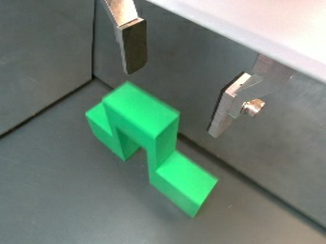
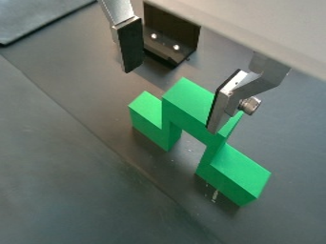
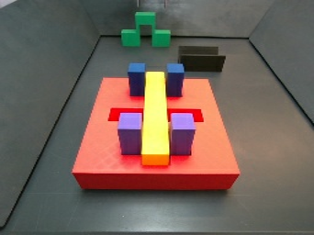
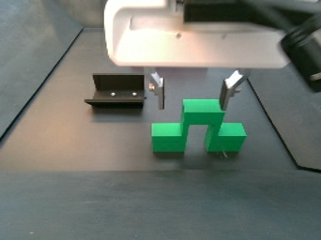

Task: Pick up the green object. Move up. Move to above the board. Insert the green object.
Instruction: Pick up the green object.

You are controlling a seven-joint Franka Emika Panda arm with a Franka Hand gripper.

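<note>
My end effector (image 4: 194, 87) hangs over the green object (image 4: 198, 127) near one end of the dark worktop (image 4: 75, 164), with its two silver fingers spread wide and nothing between them. In a side view the fingers (image 4: 157, 89) stand on either side of the raised middle cube, their tips about level with its top, clear of it on the left but overlapping its right edge. In a wrist view one finger (image 1: 132, 45) hangs above the piece's (image 1: 147, 140) taller block while the other sits off to the side, well apart from the green surface. In the wrist view that also shows the fixture, the second finger (image 2: 235, 98) sits just beside the middle cube of the green piece (image 2: 192, 129); I cannot tell whether it touches.

The green object rests on the worktop, upright like a small bridge: two low cubes on the floor, joined by the raised cube between them. Near it stands the fixture (image 4: 113, 92), a dark L-shaped bracket on its base plate.

In a side view the board (image 3: 156, 147) lies well apart from the green object (image 3: 145, 32), which sits toward the far edge of the worktop (image 3: 263, 119), while the board takes up the near half. The red slab carries two blue blocks (image 3: 138, 77), two purple blocks (image 3: 131, 134) and a long yellow bar (image 3: 154, 117) running down its middle between them. The fixture (image 3: 201, 59) stands between the board and the far edge.
</note>
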